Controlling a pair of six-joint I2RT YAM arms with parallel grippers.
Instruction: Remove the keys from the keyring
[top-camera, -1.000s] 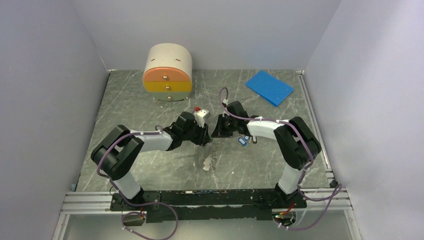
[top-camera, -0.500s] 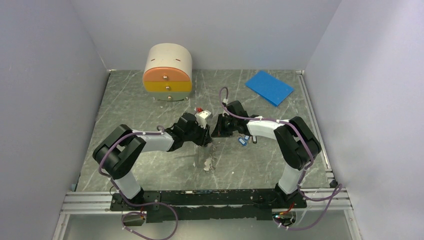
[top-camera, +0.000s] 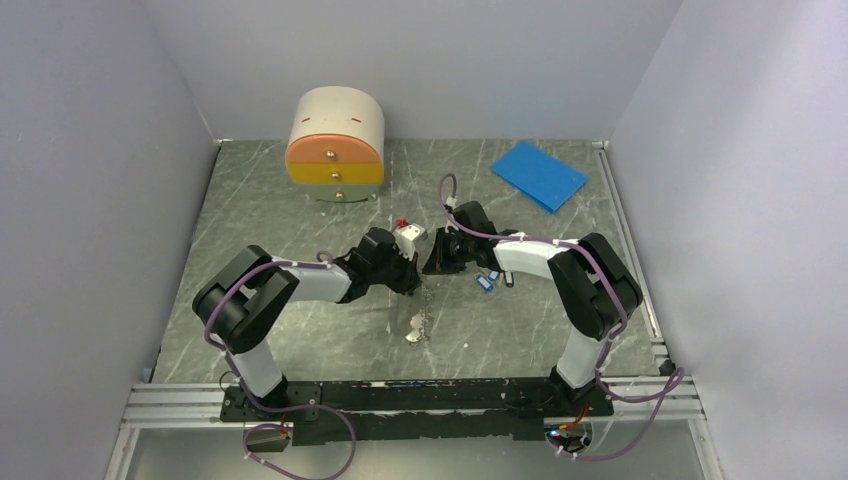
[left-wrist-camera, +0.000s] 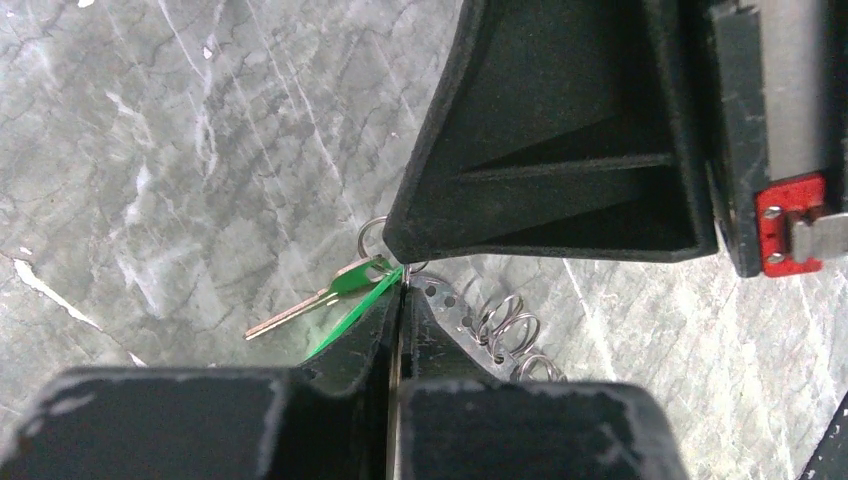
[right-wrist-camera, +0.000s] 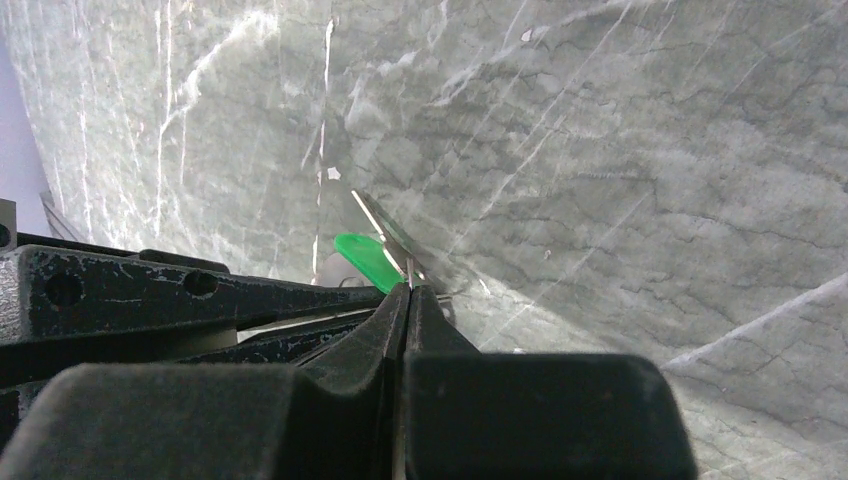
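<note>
The keys (left-wrist-camera: 345, 279) are a green tag with a silvery blade, lying low over the marble; they also show in the right wrist view (right-wrist-camera: 361, 254). The keyring (left-wrist-camera: 470, 314), a grey perforated strip with wire loops, hangs as a floppy chain in the top view (top-camera: 414, 322). My left gripper (left-wrist-camera: 400, 292) is shut on the keyring's upper end, right beside the green tag. My right gripper (right-wrist-camera: 408, 288) is shut on the thin metal at the tag's head. The two grippers meet tip to tip at mid-table, left (top-camera: 408, 274) and right (top-camera: 436, 263).
A round mini drawer chest (top-camera: 336, 145) stands at the back left. A blue flat sheet (top-camera: 539, 174) lies at the back right. Small blue and black tags (top-camera: 486, 281) lie on the table under my right arm. Grey walls enclose the table.
My left gripper has closed. The right arm has stayed still. The right grip is unchanged.
</note>
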